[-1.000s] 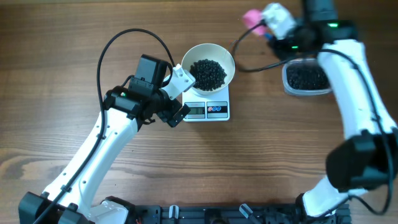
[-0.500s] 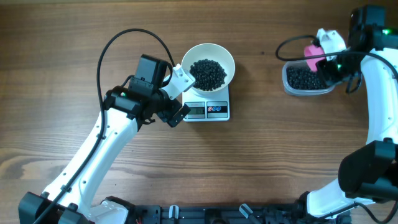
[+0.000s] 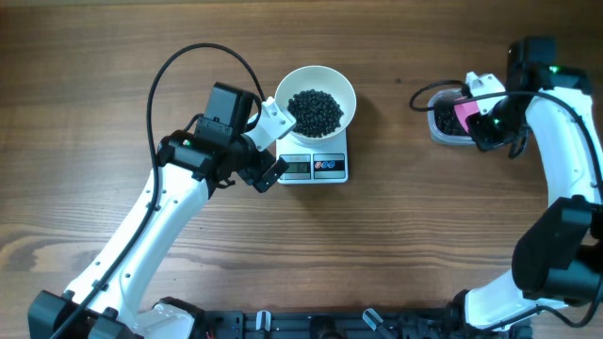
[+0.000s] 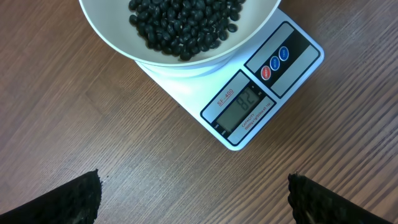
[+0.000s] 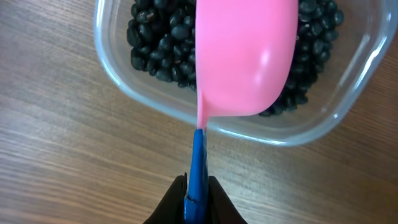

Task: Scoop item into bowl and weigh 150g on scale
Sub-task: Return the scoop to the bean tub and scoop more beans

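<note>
Right wrist view: right pincer [image 5: 198, 194] is clamped narrow on the blue handle of the pink scoop [image 5: 245, 56], held just ahead over the clear tub [image 5: 249, 129] of black beans [image 5: 155, 43]. Left pincer [image 4: 194, 205] is spread wide, nothing gripped. The scale [image 4: 273, 68] is set just ahead, with the bean-filled white bowl [image 4: 109, 28] seated on it.

Black beans [image 3: 315, 111], white bowl [image 3: 341, 83], white scale [image 4: 181, 88]; pink scoop [image 5: 245, 56], blue handle [image 5: 198, 162]

Wood table [image 3: 424, 235] — scale [image 3: 316, 167], clear tub [image 3: 441, 132] on it.
</note>
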Robot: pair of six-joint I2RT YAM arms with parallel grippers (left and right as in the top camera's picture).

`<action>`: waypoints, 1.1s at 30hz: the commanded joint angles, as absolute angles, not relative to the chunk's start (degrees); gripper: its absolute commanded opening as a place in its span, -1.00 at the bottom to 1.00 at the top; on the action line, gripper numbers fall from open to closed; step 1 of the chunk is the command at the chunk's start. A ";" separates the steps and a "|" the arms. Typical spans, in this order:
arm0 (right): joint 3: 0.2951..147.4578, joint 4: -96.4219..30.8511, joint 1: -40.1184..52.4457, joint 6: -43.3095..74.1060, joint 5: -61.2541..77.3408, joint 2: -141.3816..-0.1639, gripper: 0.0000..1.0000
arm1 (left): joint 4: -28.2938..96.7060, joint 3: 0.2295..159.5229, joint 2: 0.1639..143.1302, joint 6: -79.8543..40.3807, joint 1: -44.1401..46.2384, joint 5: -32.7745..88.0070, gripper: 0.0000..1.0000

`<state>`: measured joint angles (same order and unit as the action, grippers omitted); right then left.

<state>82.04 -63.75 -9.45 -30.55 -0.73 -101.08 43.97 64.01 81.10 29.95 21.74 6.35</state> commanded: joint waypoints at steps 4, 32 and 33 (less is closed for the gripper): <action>79.96 -59.13 -8.80 -27.29 -1.45 -102.59 -0.91 | 44.01 63.79 80.62 31.09 21.63 7.25 1.00; 80.03 -65.87 -9.45 -29.61 14.79 -106.39 -0.91 | 44.01 63.79 80.62 31.09 21.63 7.25 1.00; 80.03 -65.87 -10.46 -29.63 16.60 -106.39 -0.91 | 44.01 63.81 80.62 31.09 21.63 7.25 1.00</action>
<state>80.38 -64.60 -8.34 -28.34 8.78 -105.25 43.97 64.01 81.10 29.95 21.74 6.35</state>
